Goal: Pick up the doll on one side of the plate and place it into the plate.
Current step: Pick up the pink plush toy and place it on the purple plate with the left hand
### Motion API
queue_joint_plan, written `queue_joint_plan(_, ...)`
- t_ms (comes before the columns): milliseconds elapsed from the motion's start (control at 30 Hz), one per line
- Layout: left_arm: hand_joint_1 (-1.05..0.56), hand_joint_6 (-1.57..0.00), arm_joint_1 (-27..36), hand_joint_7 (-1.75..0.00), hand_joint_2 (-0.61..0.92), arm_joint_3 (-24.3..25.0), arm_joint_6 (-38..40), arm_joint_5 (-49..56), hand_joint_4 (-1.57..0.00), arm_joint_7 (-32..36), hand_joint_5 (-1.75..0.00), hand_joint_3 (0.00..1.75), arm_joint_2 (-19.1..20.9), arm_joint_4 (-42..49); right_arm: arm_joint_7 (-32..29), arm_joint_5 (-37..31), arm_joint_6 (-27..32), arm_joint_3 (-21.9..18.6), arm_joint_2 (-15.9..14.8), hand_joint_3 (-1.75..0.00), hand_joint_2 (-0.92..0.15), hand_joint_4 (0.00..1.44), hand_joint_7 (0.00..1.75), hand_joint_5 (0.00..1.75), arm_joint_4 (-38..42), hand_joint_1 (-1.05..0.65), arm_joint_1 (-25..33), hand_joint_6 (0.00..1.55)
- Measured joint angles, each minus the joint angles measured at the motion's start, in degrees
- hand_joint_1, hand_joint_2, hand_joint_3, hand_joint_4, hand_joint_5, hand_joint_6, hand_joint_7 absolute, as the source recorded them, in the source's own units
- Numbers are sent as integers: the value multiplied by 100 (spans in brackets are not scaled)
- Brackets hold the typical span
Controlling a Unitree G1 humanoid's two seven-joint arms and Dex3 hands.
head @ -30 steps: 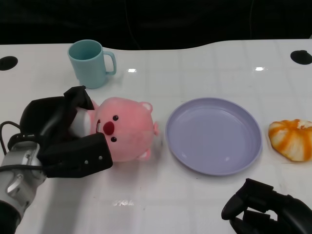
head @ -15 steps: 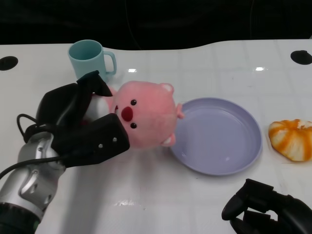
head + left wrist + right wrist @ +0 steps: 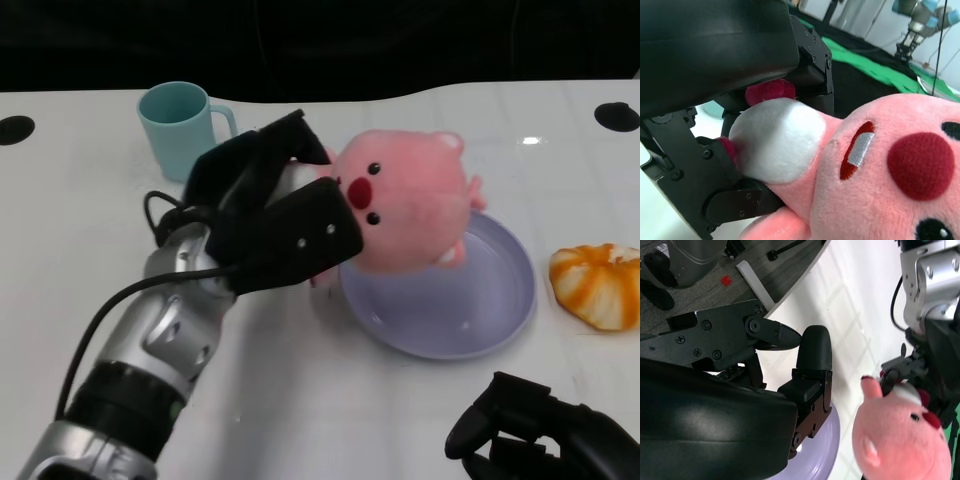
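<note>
One fuzzy round pink doll (image 3: 405,200), gripped by the left hand (image 3: 270,220), hangs over the smooth lilac plate (image 3: 480,310).

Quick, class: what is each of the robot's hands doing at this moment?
Left hand: holding the pink doll over the purple plate.
Right hand: fingers curled in, holding nothing, low near the table's front edge.

The left forearm (image 3: 165,340) is extended diagonally forward from the lower left and is raised above the tabletop. The left hand (image 3: 270,215) is closed around the doll (image 3: 410,200), fingers wrapped over its near side. The right hand (image 3: 545,440) is kept low at the near edge; its fingers appear curled inward, seemingly holding nothing.
</note>
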Motion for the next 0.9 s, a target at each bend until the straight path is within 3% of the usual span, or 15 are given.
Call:
queue_joint_plan(467,-19,-77,-789,-175,40,-451,115,78,-97,54,-175,130,-787,1155,-105,-26,79,208,21,-52,-92,65,166,175,-114,-25,28,48)
queue_joint_plan(567,-20,-77,-990,-175,40,-572,-40,170,-91,150,-175,128,-890,1505,-129,-40,83,260,22,-52,-92,65,166,175,-117,-25,32,48)
queue_joint_plan(767,-17,-75,-1178,-175,42,-667,-245,230,-96,279,-175,115,-1050,2079,-197,-53,119,284,25,-52,-92,64,166,175,-150,-25,33,47)
queue_joint_plan(800,-17,-74,-1184,-168,42,-672,-244,229,-95,279,-175,109,-1067,2133,-202,-53,121,284,26,-52,-92,64,166,175,-151,-25,32,47)
queue_joint_plan(833,-19,-78,-1194,-137,44,-675,-243,229,-89,278,-175,95,-1076,2178,-202,-52,121,284,26,-52,-92,64,166,175,-151,-25,30,47)
queue_joint_plan(900,-20,-89,-1227,-97,48,-674,-239,223,-83,276,-173,82,-1093,2243,-202,-52,121,284,25,-52,-92,64,166,175,-151,-25,31,47)
